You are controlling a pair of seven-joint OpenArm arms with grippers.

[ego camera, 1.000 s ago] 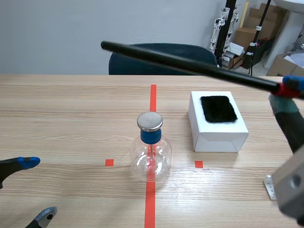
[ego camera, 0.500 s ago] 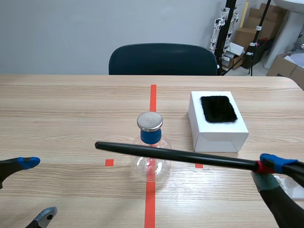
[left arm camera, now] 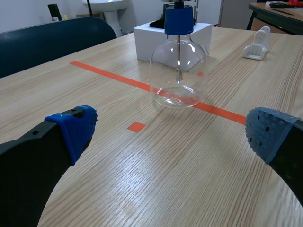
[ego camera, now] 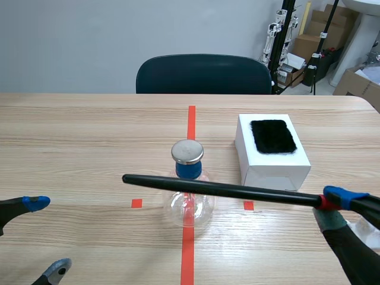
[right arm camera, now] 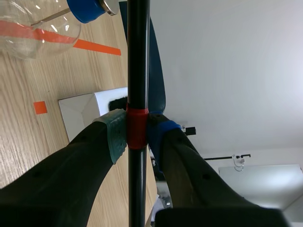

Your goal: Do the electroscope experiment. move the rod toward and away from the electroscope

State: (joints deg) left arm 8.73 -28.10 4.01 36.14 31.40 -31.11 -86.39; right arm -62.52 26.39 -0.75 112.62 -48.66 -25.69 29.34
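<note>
1. While the black rod (ego camera: pixel 249 193) hangs nearly level in front of the electroscope (ego camera: pixel 189 208), crossing just under its blue collar in the scene view, the approach half of the swing looks to be at or near its closest. Whether rod and glass touch cannot be told.
2. The electroscope, a clear round flask with a metal cap, stands upright on the orange-red tape line at mid-table.
3. The right gripper (ego camera: pixel 328 205) is clamped on the rod at its red band, one pad on each side, with the long free end reaching past the flask.
4. The next move, by my judgement, is to draw the rod back from the flask, keeping it level, firmly held and clear of the cap.
5. The left gripper (ego camera: pixel 47 236) sits low at the near edge, fingers spread wide and holding nothing, well apart from the flask.
6. A white box (ego camera: pixel 273 166) topped with a black fur pad stands just beside the flask, and a dark chair (ego camera: pixel 205 74) stands beyond the table.
</note>
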